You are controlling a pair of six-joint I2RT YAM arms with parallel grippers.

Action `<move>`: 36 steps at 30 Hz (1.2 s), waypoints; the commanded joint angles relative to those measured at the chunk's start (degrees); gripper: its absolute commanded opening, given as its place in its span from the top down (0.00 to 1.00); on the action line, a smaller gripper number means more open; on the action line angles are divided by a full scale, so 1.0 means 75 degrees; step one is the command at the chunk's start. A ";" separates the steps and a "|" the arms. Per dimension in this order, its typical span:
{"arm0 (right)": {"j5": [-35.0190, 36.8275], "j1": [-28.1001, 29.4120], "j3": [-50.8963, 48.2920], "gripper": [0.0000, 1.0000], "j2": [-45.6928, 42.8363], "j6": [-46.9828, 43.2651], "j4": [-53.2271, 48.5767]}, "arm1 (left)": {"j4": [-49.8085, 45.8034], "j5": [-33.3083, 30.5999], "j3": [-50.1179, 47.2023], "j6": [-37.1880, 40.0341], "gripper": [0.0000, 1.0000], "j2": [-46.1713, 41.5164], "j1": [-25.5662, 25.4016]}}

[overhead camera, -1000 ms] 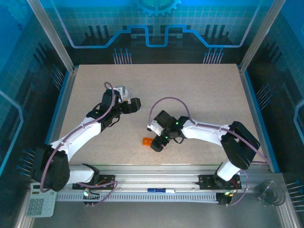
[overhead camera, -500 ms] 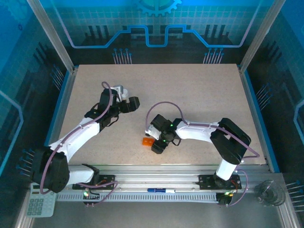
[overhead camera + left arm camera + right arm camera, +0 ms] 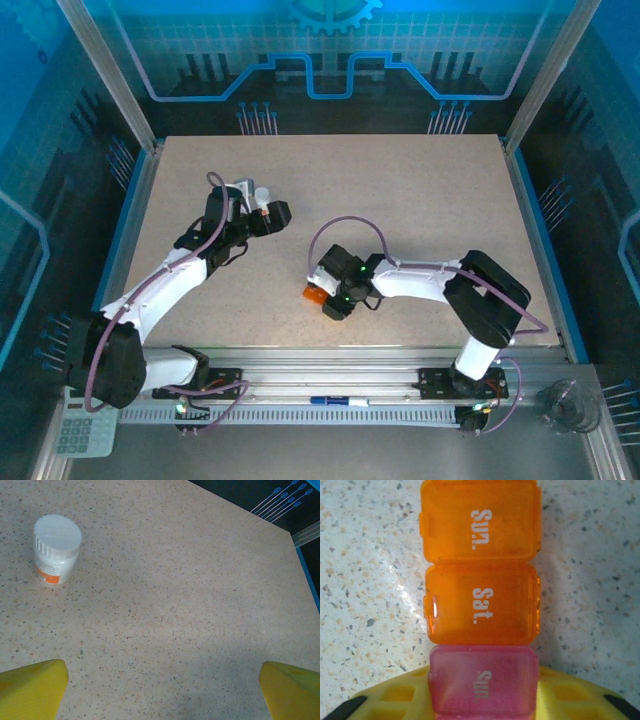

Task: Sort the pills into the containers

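**A:** What is the right claw (image 3: 328, 300) doing?

**B:** It has just shut. A second ago its jaws stood apart beside the strip (image 3: 480, 605). Now they are closed on it, gripping the pink cell (image 3: 481, 687) at one end.

**A:** And the rest of the strip?

**B:** Two orange cells (image 3: 481, 565), marked Sat. and Sun., run out from the claw and lie flat on the surface (image 3: 420, 200). The lids I can see look shut. The strip sits near the near edge, a little left of the middle, and has barely shifted as the claw closed.

**A:** What about the left claw (image 3: 162, 695)?

**B:** Its jaws stand wide apart and hold nothing. The arm has swung a little toward the far-left corner over the last second. The bottle (image 3: 56, 547) stands upright ahead of it with its cap on, apart from the claw and well apart from the strip.

**A:** What does that mean for the sorting?

**B:** I'd judge it is only beginning. The strip is now secured, so the right arm can steady it or move it. No cell is open yet, and I take it the pills are in the capped bottle. The left claw seems lined up to fetch that next. One risk is that the grip is on an end cell, so the strip may swing if lifted.
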 commanded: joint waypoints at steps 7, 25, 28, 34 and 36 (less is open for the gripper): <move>0.1209 -0.0015 -0.0681 0.79 -0.0918 0.0821 0.0393 | 0.0101 0.0291 0.0003 -0.0823 0.01 -0.0203 0.0113; -0.0762 -0.2083 -0.0550 0.77 -0.2871 0.3188 0.1027 | 0.2297 0.2671 0.0128 -0.2718 0.01 0.0586 -0.0778; -0.0845 -0.2132 -0.0486 0.77 -0.2816 0.3290 0.1065 | 0.2526 0.2670 0.0183 -0.2878 0.01 0.0778 -0.1055; -0.0933 -0.2180 -0.0541 0.77 -0.2780 0.3491 0.1277 | 0.2950 0.2664 0.0167 -0.3201 0.01 0.1071 -0.1321; -0.0950 -0.2203 -0.0564 0.77 -0.2751 0.3529 0.1320 | 0.3099 0.2673 0.0122 -0.3306 0.01 0.1130 -0.1383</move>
